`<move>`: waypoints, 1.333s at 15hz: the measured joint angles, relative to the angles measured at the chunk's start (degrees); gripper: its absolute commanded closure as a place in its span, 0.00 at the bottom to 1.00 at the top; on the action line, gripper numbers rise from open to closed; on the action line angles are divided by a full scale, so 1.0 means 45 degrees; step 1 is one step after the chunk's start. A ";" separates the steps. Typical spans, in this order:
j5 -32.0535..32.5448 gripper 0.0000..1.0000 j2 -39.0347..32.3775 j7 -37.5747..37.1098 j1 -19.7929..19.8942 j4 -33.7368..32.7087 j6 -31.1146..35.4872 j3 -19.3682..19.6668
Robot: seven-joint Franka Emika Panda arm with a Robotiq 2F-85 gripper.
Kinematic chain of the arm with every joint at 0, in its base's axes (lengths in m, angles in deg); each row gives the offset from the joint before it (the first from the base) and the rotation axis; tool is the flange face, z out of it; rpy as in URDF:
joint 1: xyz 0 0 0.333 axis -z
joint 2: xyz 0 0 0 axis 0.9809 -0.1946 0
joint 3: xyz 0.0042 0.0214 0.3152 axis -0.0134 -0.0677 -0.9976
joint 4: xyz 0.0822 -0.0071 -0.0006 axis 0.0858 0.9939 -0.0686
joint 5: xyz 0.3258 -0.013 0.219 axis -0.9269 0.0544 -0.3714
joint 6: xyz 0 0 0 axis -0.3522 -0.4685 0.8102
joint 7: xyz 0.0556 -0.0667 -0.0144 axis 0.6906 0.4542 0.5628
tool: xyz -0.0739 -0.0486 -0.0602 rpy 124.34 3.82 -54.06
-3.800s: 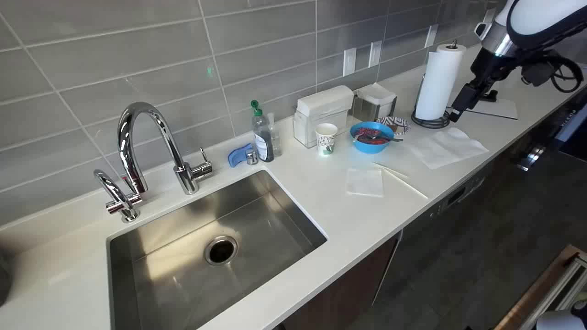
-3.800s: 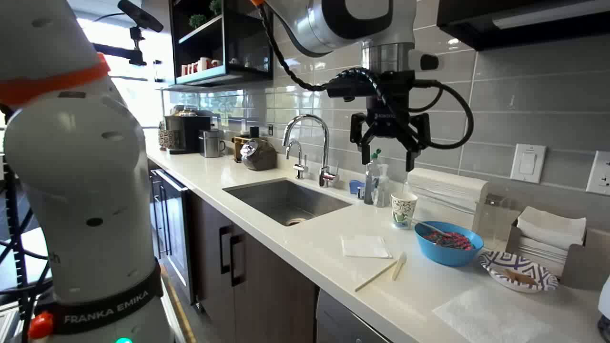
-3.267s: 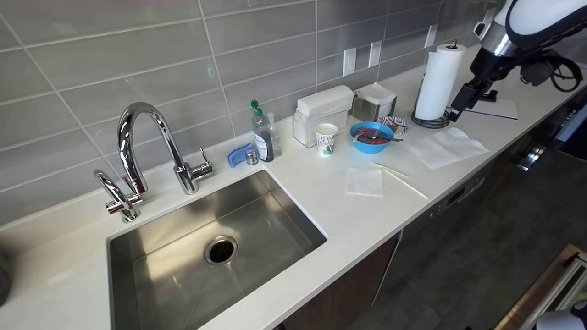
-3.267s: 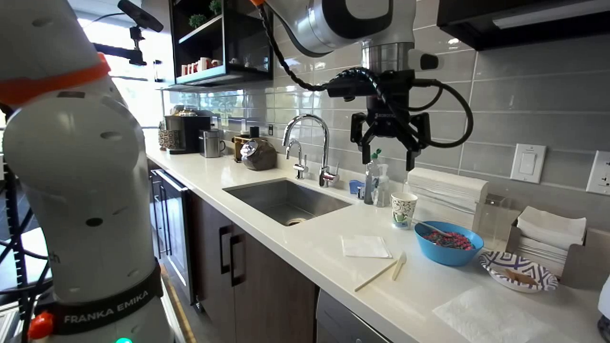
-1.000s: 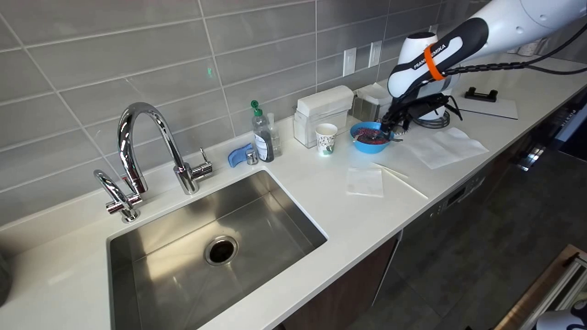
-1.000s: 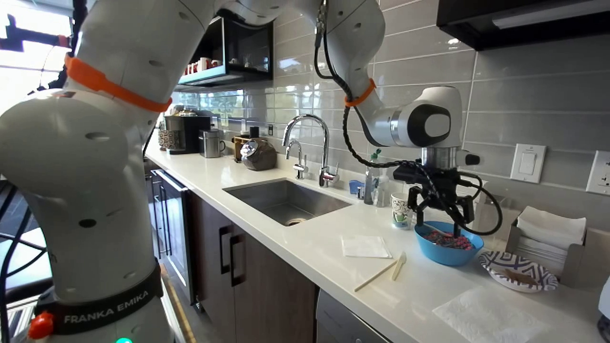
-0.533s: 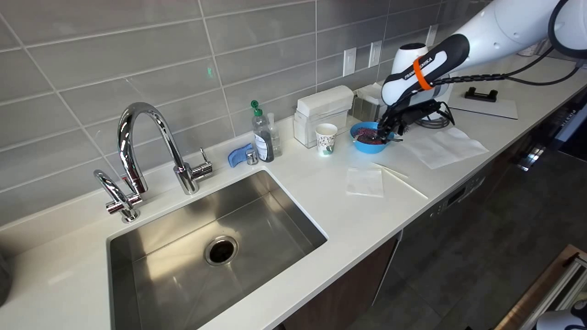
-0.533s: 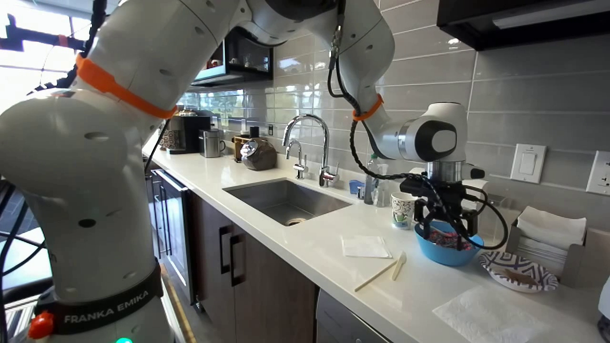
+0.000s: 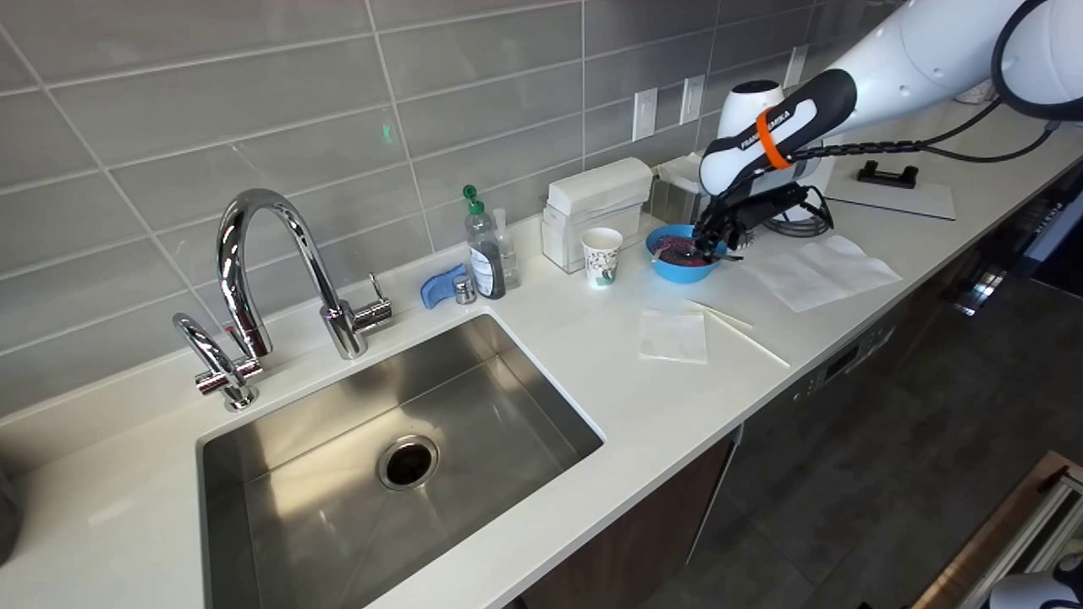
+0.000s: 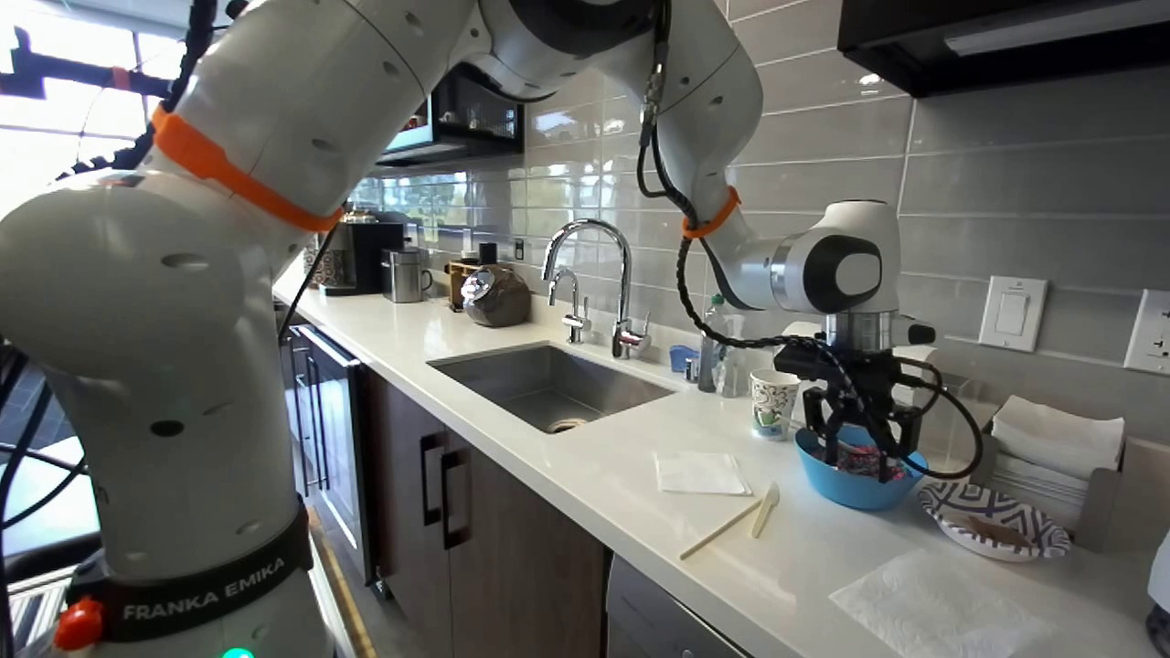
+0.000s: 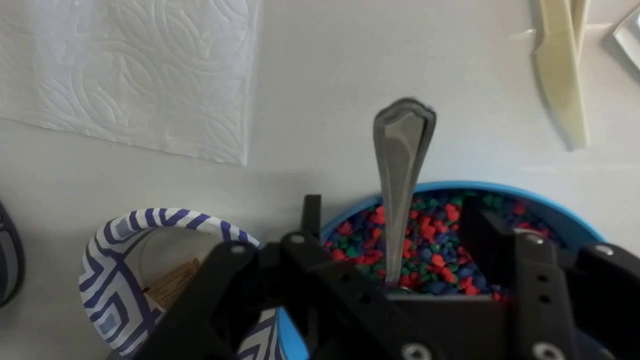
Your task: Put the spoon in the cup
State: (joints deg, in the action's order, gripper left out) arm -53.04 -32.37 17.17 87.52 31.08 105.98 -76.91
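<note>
Into a long white countertop [image 9: 651, 406] a rectangular stainless-steel sink [image 9: 482, 448] is let. Over it a jointed white robot arm [image 10: 320, 91] is extended, its black two-fingered gripper [image 11: 392, 220] held low. Along the back edge, boxy white folded paper towels [image 9: 596, 199] are stacked. Nearer that edge than the front one is placed a round bright-blue bowl [image 9: 684, 274], its inside partly hidden by the gripper. Just beside it, away from the sink, a white paper bowl with purple zigzags [image 11: 111, 292] is set. On the sink side, a small round white paper cup [image 9: 601, 256], printed with dark curls and green leaves, is stood upright near the blue bowl. In the blue bowl a polished silver metal spoon [image 11: 396, 195] is rested, its scalloped handle tilted up over the rim towards the front edge, its head mostly hidden. It is flanked by the gripper's fingers [image 11: 312, 215], which are spread well apart, with a gap left on each side and nothing gripped. Between spoon and cup, one finger and the bowl's rim are interposed. Towards the front edge a flat cream knife [image 11: 561, 92] is laid. Small red, green and blue pieces [image 11: 440, 255] are held in the blue bowl.
</note>
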 measured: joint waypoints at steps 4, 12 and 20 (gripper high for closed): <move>0.0151 0.34 -0.0033 -0.0028 -0.0002 -0.0105 -0.0286 0.0012; 0.0203 0.42 -0.0028 -0.0050 -0.0003 -0.0680 -0.1814 0.0010; 0.0197 0.48 -0.0028 -0.0041 0.0006 -0.1240 -0.3316 -0.0018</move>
State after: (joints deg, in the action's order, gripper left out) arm -52.16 -32.50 16.99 87.54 25.49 91.06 -76.99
